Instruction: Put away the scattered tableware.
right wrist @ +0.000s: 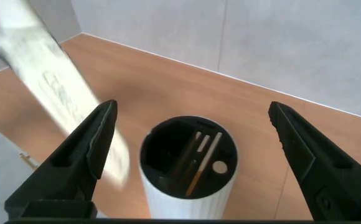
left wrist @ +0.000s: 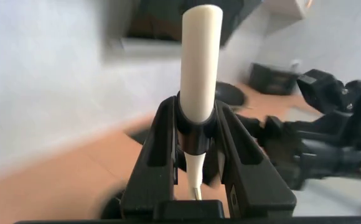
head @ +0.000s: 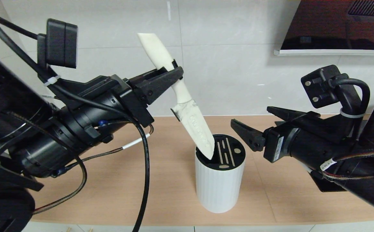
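Note:
My left gripper [head: 174, 75] is shut on the handle of a white knife [head: 187, 103], held tilted with the blade pointing down. The blade tip is still in the air, in the head view overlapping the left part of the black slotted top of a white ribbed holder [head: 219, 183] on the wooden counter [head: 287, 193]. In the left wrist view the knife handle [left wrist: 199, 62] stands up between the fingers of the left gripper [left wrist: 196, 127]. My right gripper [head: 254, 125] is open, just right of the holder's top. In the right wrist view the right gripper [right wrist: 193, 146] frames the holder [right wrist: 188, 171], with the blade [right wrist: 50, 81] alongside.
A grey tiled wall rises behind the counter. A dark range hood [head: 335, 29] hangs at the upper right. The counter's front edge runs just below the holder, with bare wood either side.

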